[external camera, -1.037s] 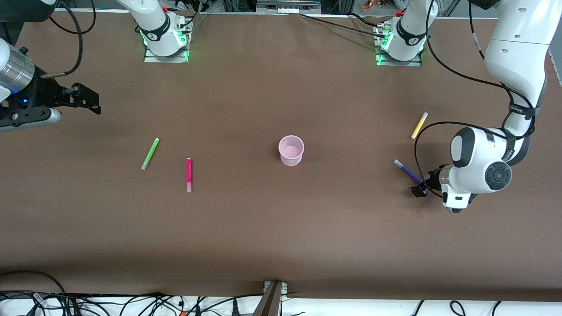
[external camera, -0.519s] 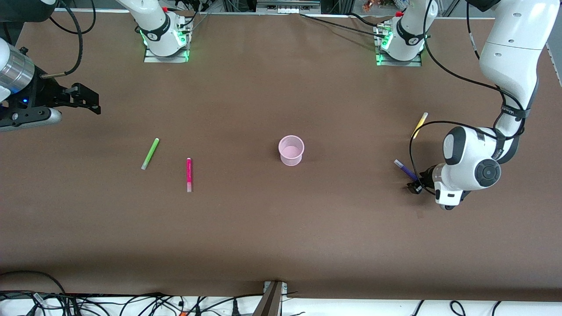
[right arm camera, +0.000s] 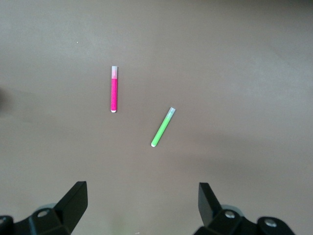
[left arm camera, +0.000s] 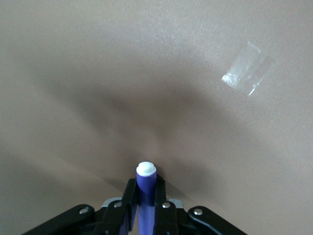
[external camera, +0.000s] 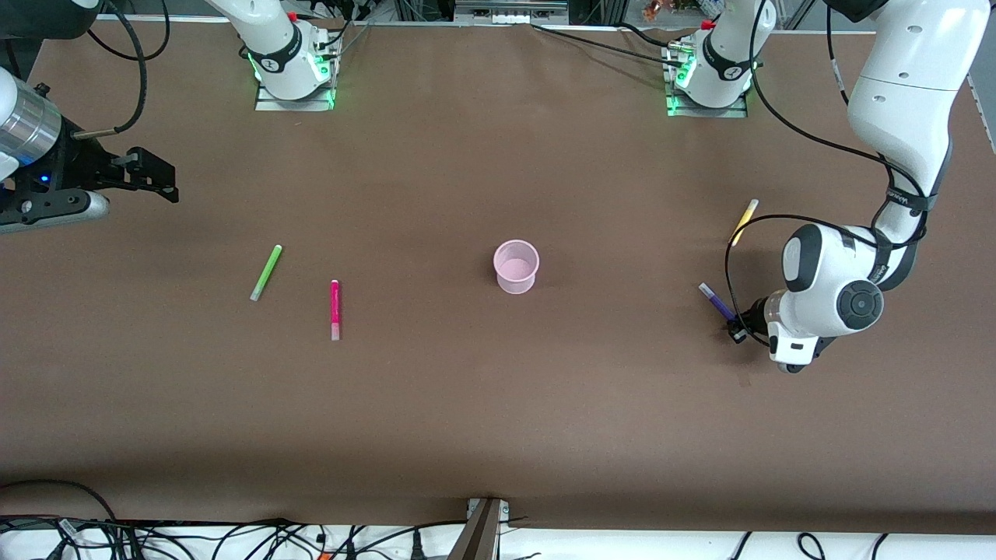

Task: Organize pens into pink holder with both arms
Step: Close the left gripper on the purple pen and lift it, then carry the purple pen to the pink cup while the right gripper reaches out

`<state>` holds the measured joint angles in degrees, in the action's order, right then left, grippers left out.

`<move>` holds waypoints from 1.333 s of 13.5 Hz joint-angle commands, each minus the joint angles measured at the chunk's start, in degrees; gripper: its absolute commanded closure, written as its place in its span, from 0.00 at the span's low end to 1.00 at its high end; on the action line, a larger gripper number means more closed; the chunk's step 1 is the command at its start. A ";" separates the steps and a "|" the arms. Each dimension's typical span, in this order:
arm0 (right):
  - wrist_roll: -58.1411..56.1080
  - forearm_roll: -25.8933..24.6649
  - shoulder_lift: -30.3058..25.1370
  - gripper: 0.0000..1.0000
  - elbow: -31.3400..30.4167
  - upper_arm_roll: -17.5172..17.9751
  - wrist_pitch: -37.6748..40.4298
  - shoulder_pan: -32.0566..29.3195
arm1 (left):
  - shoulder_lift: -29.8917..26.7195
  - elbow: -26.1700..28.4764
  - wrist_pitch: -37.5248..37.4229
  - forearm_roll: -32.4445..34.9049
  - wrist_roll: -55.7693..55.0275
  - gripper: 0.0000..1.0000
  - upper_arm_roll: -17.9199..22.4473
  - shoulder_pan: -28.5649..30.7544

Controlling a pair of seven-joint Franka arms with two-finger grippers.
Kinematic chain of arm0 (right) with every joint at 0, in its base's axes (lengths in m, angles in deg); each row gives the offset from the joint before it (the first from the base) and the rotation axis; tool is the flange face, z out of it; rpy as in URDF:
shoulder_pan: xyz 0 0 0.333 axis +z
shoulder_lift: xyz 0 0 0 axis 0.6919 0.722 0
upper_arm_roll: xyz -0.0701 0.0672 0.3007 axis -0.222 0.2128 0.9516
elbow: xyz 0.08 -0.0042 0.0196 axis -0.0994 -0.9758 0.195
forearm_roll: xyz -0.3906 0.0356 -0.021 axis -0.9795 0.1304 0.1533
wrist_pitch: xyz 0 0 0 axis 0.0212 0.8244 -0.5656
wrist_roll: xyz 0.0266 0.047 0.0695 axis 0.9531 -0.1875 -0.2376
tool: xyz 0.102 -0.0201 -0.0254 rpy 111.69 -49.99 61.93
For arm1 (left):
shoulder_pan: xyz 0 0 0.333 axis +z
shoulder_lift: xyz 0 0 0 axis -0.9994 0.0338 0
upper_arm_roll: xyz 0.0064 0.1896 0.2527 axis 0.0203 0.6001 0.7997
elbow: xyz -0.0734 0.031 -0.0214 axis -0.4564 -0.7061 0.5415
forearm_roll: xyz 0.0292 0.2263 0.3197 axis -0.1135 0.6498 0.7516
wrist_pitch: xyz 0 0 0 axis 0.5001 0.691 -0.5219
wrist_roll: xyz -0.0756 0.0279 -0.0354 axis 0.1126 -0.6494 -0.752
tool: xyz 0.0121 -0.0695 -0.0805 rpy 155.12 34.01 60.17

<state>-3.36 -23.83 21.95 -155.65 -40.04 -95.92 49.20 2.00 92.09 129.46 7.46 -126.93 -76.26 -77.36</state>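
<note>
The pink holder (external camera: 516,267) stands upright in the middle of the table. My left gripper (external camera: 738,330) is down at the table toward the left arm's end, shut on the dark purple pen (external camera: 716,302). In the left wrist view the purple pen (left arm camera: 145,185) sits clamped between the black fingers (left arm camera: 129,198), its white end sticking out. A yellow pen (external camera: 743,222) lies farther from the camera, crossed by the arm's cable. The green pen (external camera: 266,272) and magenta pen (external camera: 334,309) lie toward the right arm's end. My right gripper (external camera: 159,179) hangs open and empty over that end of the table.
A scrap of clear tape (left arm camera: 247,74) lies on the brown table surface close to the left gripper. The two arm bases (external camera: 294,74) (external camera: 706,78) stand along the farthest edge. Cables (external camera: 233,537) run along the nearest edge.
The left gripper's fingers have closed on the purple pen, and the left arm has shifted slightly toward the middle of the table. The right arm has not moved.
</note>
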 commanded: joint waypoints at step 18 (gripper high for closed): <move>-0.02 -0.50 0.00 0.00 0.69 0.33 0.24 -0.50 | -8.14 -17.50 -12.09 23.59 -59.80 1.00 -13.09 -21.14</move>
<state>-3.35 -23.83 21.95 -155.59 -40.13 -95.95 49.18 -6.68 75.97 117.90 24.94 -178.42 -89.97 -94.94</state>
